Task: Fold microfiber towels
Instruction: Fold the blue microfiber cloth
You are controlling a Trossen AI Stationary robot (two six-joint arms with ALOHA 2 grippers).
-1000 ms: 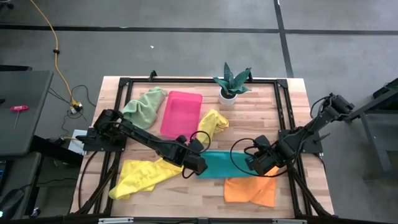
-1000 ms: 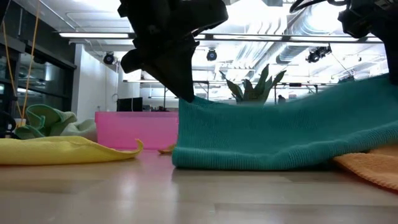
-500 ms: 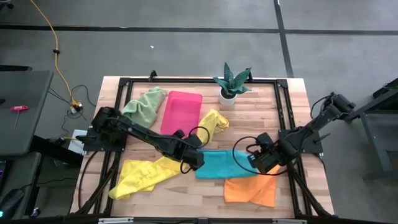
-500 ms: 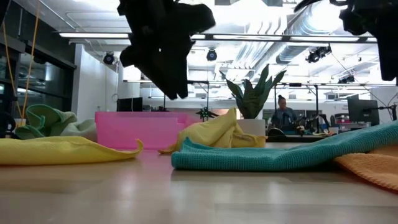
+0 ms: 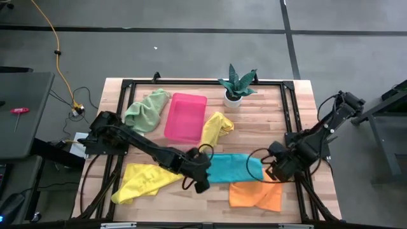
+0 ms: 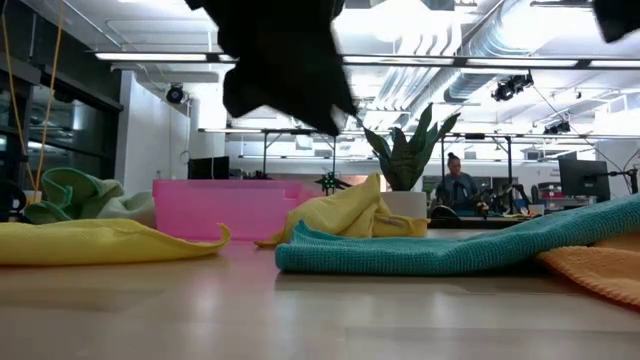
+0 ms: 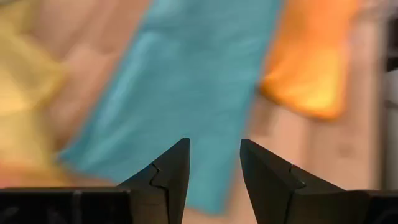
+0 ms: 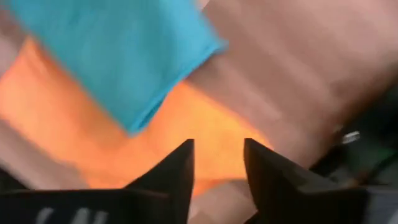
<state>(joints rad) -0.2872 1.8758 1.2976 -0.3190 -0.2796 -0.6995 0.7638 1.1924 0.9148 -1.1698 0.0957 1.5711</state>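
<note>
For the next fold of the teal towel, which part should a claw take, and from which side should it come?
Probably its short left end, from above. The teal towel lies flat as a long band; the left claw, open, hovers at that end. The right end lies over the orange towel, so a pinch there may catch both.

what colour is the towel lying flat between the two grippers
Teal: the towel shows best in the high view, between the left gripper and right gripper.

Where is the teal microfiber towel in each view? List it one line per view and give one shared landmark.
High view: teal microfiber towel lies flat at the table's front middle, between both grippers.
Low view: a low teal band at right of centre.
Left wrist view: fills the centre, beyond the open fingers.
Right wrist view: its corner overlaps orange.
Shared landmark: the orange microfiber towel lies beside it in every view.
</note>
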